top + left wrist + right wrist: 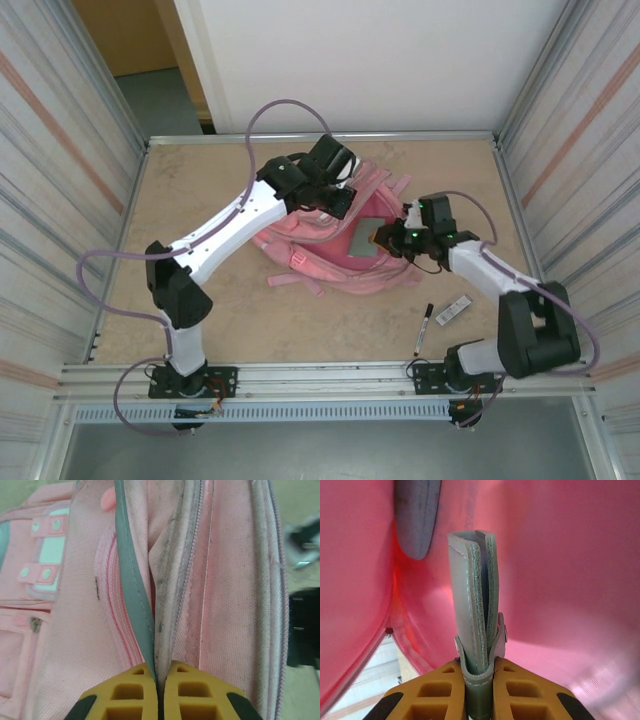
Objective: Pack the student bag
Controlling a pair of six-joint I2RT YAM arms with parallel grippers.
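A: Item 1, bag?
B: Pink woven fabric, soft, mid-table, mouth toward 3 o'clock; grey-trimmed rim pinched tight by left gripper.
A: And right gripper?
B: Nearer arm. Clamped on slim grey notebook, long axis toward 12, pink walls round it.
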